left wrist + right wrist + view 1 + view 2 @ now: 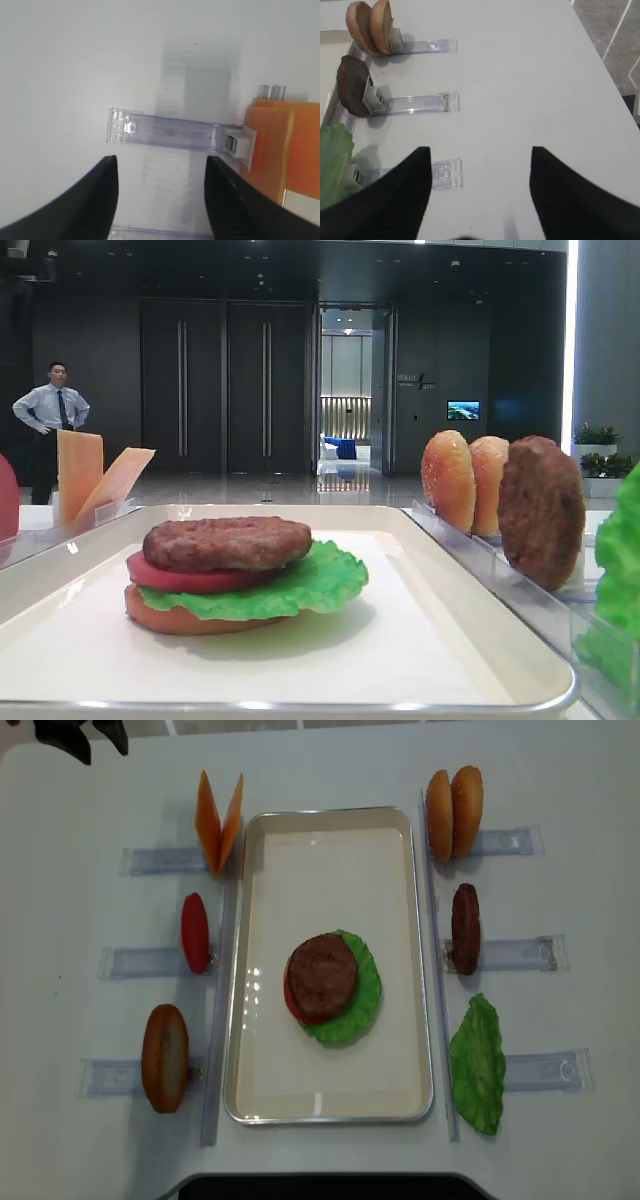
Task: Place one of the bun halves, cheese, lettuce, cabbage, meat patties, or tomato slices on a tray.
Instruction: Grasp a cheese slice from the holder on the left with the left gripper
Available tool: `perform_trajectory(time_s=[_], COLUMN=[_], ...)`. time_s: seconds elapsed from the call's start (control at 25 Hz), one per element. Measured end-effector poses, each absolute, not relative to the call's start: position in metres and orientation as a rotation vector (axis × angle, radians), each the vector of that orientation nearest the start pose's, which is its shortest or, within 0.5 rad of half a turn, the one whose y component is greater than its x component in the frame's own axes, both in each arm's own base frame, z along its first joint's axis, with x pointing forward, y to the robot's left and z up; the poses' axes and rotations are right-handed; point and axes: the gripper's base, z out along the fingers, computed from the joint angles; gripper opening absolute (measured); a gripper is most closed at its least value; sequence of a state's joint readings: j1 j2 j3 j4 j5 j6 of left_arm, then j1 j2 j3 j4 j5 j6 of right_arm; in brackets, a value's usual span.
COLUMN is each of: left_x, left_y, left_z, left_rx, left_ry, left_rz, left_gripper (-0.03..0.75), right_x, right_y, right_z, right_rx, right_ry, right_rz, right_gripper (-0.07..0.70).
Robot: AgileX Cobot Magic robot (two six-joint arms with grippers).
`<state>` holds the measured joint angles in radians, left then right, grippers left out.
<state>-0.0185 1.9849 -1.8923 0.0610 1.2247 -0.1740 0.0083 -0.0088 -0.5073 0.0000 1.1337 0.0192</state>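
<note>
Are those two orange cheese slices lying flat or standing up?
Standing up. The cheese slices stand on edge in a clear holder left of the tray, leaning apart in a V.

Left claw point(161, 200): jaws spread wide, nothing between them; seen from overhead at the 11 o'clock corner of the tabletop point(80, 800).
Right claw point(480, 195): jaws apart, empty, pointing down over bare tabletop.

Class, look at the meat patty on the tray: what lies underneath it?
Under the meat patty a tomato slice, then lettuce, then a bun half on the tray. Their middles are covered; anything else between the layers cannot be seen.
</note>
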Motion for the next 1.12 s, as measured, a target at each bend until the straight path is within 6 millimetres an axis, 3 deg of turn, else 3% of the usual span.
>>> perform_trajectory(time_s=[0.24,0.48,0.76,1.04,1.12], left_x=[0.426,0.418,0.421,0.437,0.438], left_y=[-0.061,-0.101,-0.107,-0.113,-0.113], left_z=[0.302,0.302,0.295,0.242,0.24], left_rx=[-0.156,-0.192,-0.242,-0.252,-0.251], left_ry=[2.788,2.792,2.795,2.912,2.92], left_rz=[-0.022,-0.083,-0.048,-0.013,-0.009], left_gripper=[0.423,0.422,0.421,0.421,0.421], right_x=[-0.01,-0.01,-0.01,-0.01,-0.01], right_y=[0.0,0.0,0.0,0.0,0.0], right_z=[0.273,0.273,0.273,0.273,0.273], right_rx=[0.011,0.011,0.011,0.011,0.011], right_ry=[2.101,2.101,2.101,2.101,2.101], right_rz=[0.017,0.017,0.017,0.017,0.017], right_gripper=[0.413,0.413,0.413,0.413,0.413])
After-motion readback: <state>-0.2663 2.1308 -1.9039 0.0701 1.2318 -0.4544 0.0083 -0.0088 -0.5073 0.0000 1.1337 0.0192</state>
